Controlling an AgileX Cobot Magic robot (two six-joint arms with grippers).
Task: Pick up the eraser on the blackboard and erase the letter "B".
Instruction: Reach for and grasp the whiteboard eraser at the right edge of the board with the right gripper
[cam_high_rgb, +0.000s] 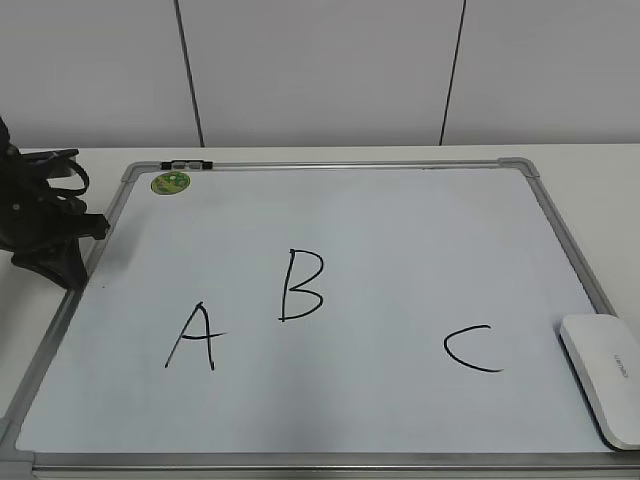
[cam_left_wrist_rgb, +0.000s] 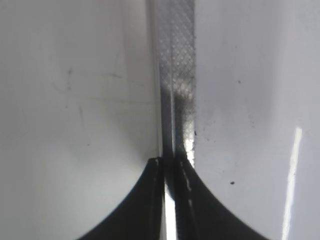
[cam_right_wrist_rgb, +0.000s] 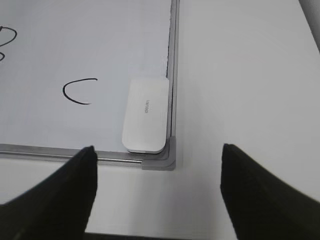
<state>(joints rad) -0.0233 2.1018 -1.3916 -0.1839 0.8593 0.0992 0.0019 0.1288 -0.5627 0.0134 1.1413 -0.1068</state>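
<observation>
The blackboard (cam_high_rgb: 400, 240) is a white board in a silver frame, lying flat on the table. The letter "B" (cam_high_rgb: 300, 286) is drawn left of centre, between "A" (cam_high_rgb: 193, 337) and "C" (cam_high_rgb: 472, 349). The white eraser (cam_high_rgb: 605, 375) lies on the board's near right corner. In the right wrist view the eraser (cam_right_wrist_rgb: 146, 115) sits against the frame, with "C" (cam_right_wrist_rgb: 77, 92) to its left and part of "B" (cam_right_wrist_rgb: 6, 40) at the left edge. My right gripper (cam_right_wrist_rgb: 157, 147) is open and empty, above the table just before that corner. My left gripper (cam_high_rgb: 62, 255) is shut, its tips (cam_left_wrist_rgb: 172, 162) at the board's left frame.
A green sticker (cam_high_rgb: 171, 182) and a small black-and-white clip (cam_high_rgb: 186, 164) sit at the board's far left corner. The grey plastic corner (cam_right_wrist_rgb: 162, 161) lies by the eraser. White table (cam_right_wrist_rgb: 250, 75) extends right of the board. A wall stands behind.
</observation>
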